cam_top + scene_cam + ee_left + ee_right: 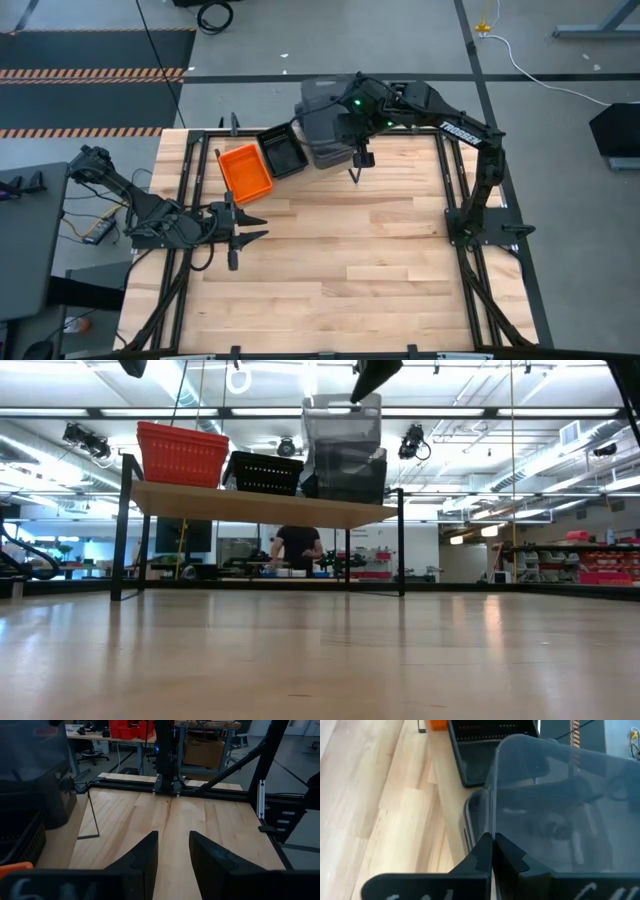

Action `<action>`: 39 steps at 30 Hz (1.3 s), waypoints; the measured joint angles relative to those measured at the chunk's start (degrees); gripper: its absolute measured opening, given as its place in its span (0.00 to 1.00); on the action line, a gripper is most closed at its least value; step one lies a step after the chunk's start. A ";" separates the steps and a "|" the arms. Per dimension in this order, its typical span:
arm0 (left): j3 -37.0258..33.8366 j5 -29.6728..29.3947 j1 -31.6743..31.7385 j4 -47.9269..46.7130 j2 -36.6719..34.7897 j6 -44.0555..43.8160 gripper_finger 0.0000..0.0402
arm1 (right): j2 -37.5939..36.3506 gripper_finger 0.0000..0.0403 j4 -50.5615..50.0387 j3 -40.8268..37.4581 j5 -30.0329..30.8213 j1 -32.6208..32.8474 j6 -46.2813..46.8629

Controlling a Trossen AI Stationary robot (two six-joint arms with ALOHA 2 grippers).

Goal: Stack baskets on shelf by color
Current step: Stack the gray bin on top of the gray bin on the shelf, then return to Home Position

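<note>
**Big open workshop behind the bench**

Grey concrete floor (400, 40) all around, with orange-and-black hazard striping (90, 72) off to the far left. A white cable (540, 70) snakes across on the far right. The slatted wood worktop (320, 660) fills the near view. Beyond it, long strip lights (480, 410) run across the ceiling, a person in a dark top (298, 545) stands at a far bench, and red bins (600, 575) sit on shelving at right.

My right arm is reaching far forward, its gripper (492, 851) pinching shut on a thin wall. My left arm is held up, folded at my side, gripper (172, 851) standing parted.
</note>
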 joint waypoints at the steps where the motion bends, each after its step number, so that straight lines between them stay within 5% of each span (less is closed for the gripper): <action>1: 0.00 0.00 0.00 0.00 -0.01 0.00 0.29 | -0.07 0.03 0.17 -0.49 -0.07 0.01 -0.35; 17: 0.00 0.00 0.00 -0.03 -0.01 0.00 0.29 | -0.01 0.06 1.08 -3.15 -1.04 -1.85 -0.50; 32: 0.00 0.00 -0.01 -0.04 0.00 0.00 0.29 | -0.01 0.42 0.71 -3.15 2.68 -3.24 2.23; 39: 0.00 0.00 -0.02 -0.15 0.00 0.03 0.29 | -1.67 0.49 -0.32 -2.69 7.57 -2.20 3.38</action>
